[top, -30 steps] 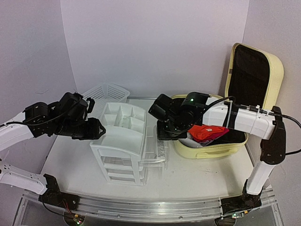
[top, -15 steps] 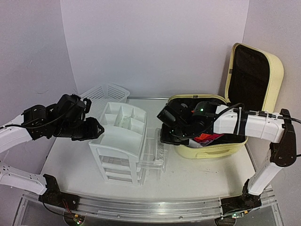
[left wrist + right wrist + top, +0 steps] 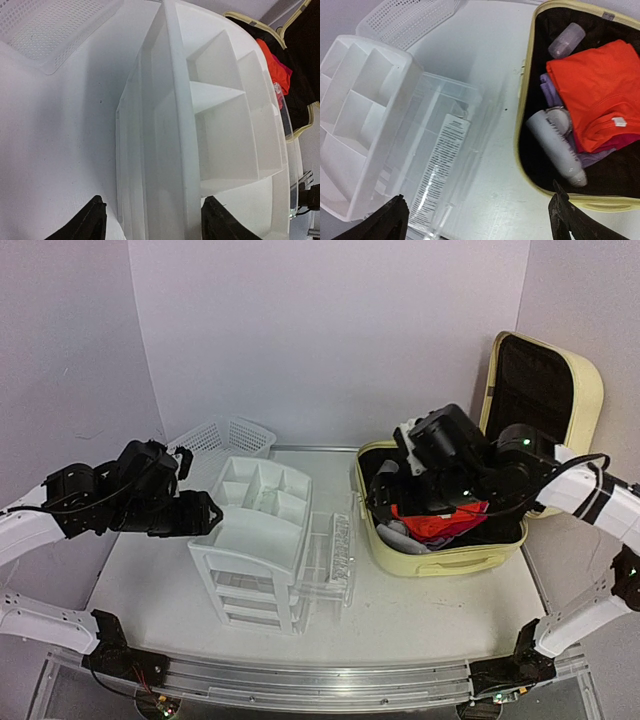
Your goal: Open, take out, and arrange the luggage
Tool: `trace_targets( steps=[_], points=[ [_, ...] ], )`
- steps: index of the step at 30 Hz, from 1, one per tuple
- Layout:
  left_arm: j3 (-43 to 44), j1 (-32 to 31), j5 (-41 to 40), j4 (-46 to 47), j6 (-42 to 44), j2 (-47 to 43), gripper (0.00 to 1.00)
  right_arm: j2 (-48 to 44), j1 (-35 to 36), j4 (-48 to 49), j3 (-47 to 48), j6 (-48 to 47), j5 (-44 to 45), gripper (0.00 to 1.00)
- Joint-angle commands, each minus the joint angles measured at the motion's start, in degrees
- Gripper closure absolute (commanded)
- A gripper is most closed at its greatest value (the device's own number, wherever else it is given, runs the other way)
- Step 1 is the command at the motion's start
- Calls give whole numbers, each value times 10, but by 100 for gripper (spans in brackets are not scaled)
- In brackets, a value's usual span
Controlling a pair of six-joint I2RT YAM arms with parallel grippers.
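Since a second ago: left arm [image 3: 90,502] barely shifted, its jaws slightly wider; right arm [image 3: 470,465] has swung off the clear drawer [image 3: 330,560] to above the luggage [image 3: 440,562], jaws gone from shut to wide.

Left jaws: apart, straddling the organizer [image 3: 220,130] wall, gripping nothing I can see. Basket [image 3: 225,435] behind, nothing visible in it. Organizer compartments bare; clear drawer pulled out to the right.

Right jaws: spread wide, empty.

Luggage sits right rear on the counter [image 3: 430,615], lid [image 3: 585,390] upright. Inside: orange shirt [image 3: 592,85], white tube [image 3: 552,145], small bottle [image 3: 566,40].

Judgement: opening done; taking out and arranging almost wholly left.
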Motion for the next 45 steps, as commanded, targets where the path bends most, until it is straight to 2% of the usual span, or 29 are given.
trace_targets(
  steps=[1,7,12,14,17,19,22,23,26,31,35,45],
  points=[
    [18,3,-6,2,31,-30,31,-49,-100,-55,-8,-97,-73,2],
    [50,4,-14,-21,67,-54,17,-41,-187,-62,-39,-168,-129,2],
    [86,22,-49,-58,110,-54,9,17,-271,-41,-57,-231,-234,2],
    [92,69,-33,-58,121,-52,6,46,-279,-21,-59,-252,-281,2],
    [121,188,52,-67,132,-33,5,89,-285,11,-61,-257,-329,3],
    [147,238,79,-71,148,-11,4,119,-285,13,-49,-264,-322,8],
    [169,256,89,-101,155,37,4,158,-287,8,-26,-299,-330,25],
    [171,257,105,-109,159,52,6,169,-287,0,-20,-323,-338,27],
    [176,258,127,-148,144,73,9,194,-289,-44,6,-411,-346,27],
    [160,258,123,-153,116,41,8,235,-289,-82,69,-486,-320,27],
    [147,259,106,-149,97,40,8,279,-291,-98,90,-526,-270,30],
    [170,258,105,-138,100,64,8,330,-290,-106,86,-572,-251,31]
  ],
)
